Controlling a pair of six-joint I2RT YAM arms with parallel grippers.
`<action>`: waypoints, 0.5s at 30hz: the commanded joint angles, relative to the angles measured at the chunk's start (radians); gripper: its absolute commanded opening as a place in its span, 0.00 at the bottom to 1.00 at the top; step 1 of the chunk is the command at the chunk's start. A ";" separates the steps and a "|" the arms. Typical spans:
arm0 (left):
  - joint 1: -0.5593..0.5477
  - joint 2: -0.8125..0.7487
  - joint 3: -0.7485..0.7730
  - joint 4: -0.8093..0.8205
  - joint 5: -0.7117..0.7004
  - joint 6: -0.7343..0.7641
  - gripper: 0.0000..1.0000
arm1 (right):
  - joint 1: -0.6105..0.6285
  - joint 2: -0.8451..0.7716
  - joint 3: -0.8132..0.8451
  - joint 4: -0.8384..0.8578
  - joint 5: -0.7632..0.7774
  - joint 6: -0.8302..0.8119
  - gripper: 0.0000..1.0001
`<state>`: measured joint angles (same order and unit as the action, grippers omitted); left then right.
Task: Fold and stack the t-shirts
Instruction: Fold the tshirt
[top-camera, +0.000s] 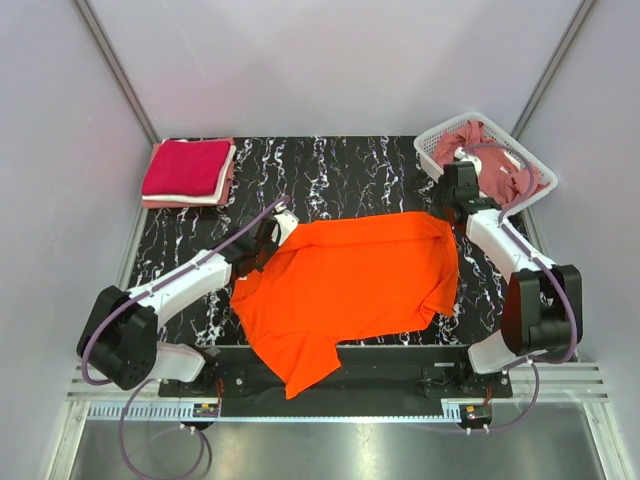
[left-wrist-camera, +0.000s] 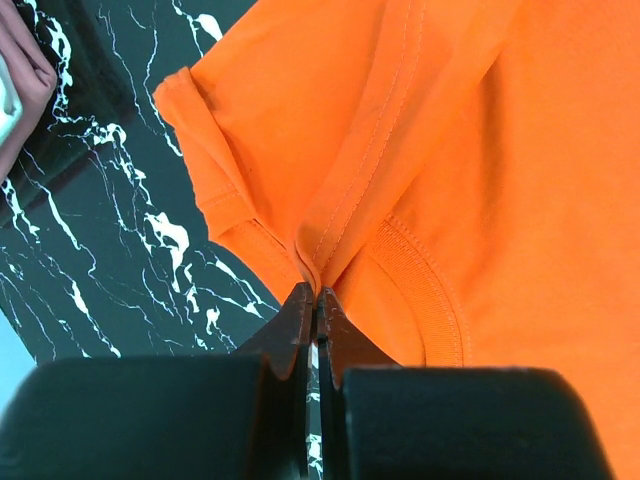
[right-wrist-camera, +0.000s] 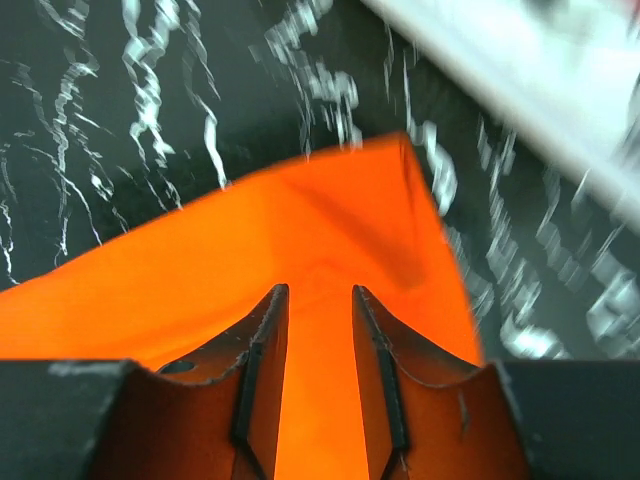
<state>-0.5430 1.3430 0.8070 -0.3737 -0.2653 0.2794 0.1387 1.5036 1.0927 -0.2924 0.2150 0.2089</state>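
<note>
Orange shirt (top-camera: 350, 280) lies spread open on the middle of the black marbled table (top-camera: 340, 170). One sleeve hangs over the near edge, between the arm bases. The far right edge is folded over on itself.

Left gripper (top-camera: 262, 243) sits at the shirt's far left corner. In the left wrist view its jaws are pressed together, pinching a fold of orange cloth (left-wrist-camera: 330, 200) right by the ribbed collar (left-wrist-camera: 425, 285). A sleeve hem (left-wrist-camera: 200, 140) bunches to the left of the pinch, resting on the table.

Right gripper (top-camera: 447, 205) is at the shirt's far right corner, close to the basket (top-camera: 432, 140). The right wrist view is blurred, but its jaws stand spread with a clear gap. Orange cloth (right-wrist-camera: 250, 260) shows through the gap and under both fingers (right-wrist-camera: 262, 350). The cloth does not look clamped; whether the pads touch it cannot be told. The shirt's corner (right-wrist-camera: 405, 150) points away from the gripper, onto bare table.

Folded stack (top-camera: 187, 170) sits at the far left corner of the table, well apart from the orange shirt. A crimson shirt is on top, with paler layers under it. Its edge shows in the top left corner of the left wrist view.

The white lattice basket stands at the far right corner, tilted to the table edge, holding a crumpled dusty rose shirt (top-camera: 490, 160). The right arm's cable crosses over it.
</note>
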 joint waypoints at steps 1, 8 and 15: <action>-0.003 -0.013 -0.002 0.005 -0.006 -0.011 0.00 | 0.001 0.011 -0.030 -0.122 0.010 0.424 0.39; -0.003 -0.027 -0.005 0.013 -0.011 -0.002 0.00 | -0.039 0.009 -0.056 -0.155 0.106 0.786 0.41; -0.005 -0.039 -0.006 0.012 -0.018 0.018 0.00 | -0.112 0.046 -0.105 -0.166 0.066 0.997 0.41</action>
<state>-0.5430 1.3415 0.8070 -0.3740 -0.2668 0.2844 0.0544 1.5280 0.9970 -0.4370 0.2672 1.0458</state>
